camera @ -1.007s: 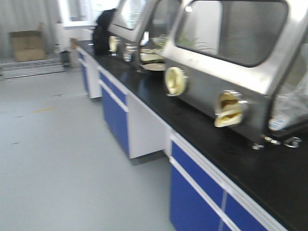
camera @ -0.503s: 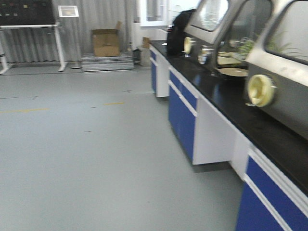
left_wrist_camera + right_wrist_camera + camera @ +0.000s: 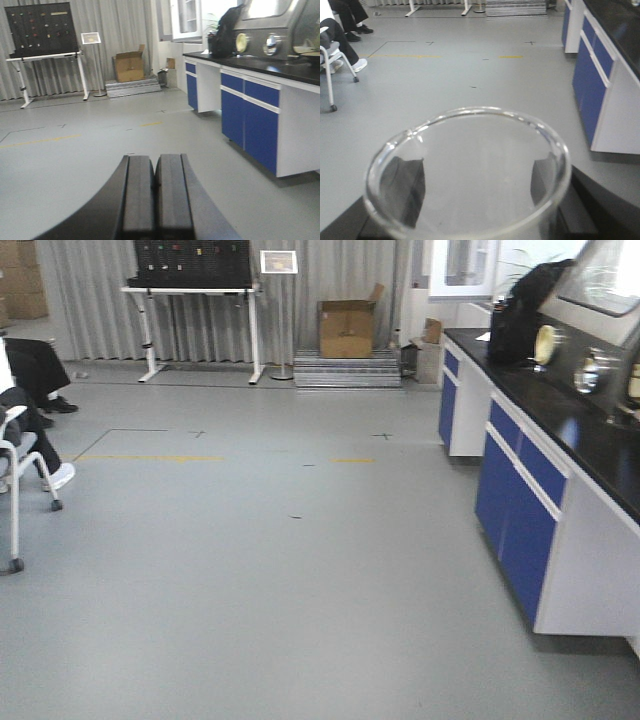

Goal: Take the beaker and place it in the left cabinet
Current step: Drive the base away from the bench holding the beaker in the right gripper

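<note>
The beaker [image 3: 465, 170], clear glass with a pouring spout at its upper left rim, fills the lower half of the right wrist view. My right gripper [image 3: 477, 186] is shut on it, with one dark finger [image 3: 407, 187] pressing each side through the glass. Grey floor shows beneath it. In the left wrist view my left gripper [image 3: 154, 161] is shut, its two pads pressed together with nothing between them, pointing out over the floor. Neither arm shows in the front view. The left cabinet is out of view.
A blue-fronted counter [image 3: 520, 490] with a black top runs along the right, carrying a black bag [image 3: 525, 310] and steel glove boxes [image 3: 605, 280]. At the back stand a pegboard on a white stand [image 3: 195, 270] and a cardboard box [image 3: 347, 330]. A seated person's chair [image 3: 15, 475] is at the left.
The front view has swung left. The glove boxes and counter slid off to the right, and the pegboard stand and chair came into view.
</note>
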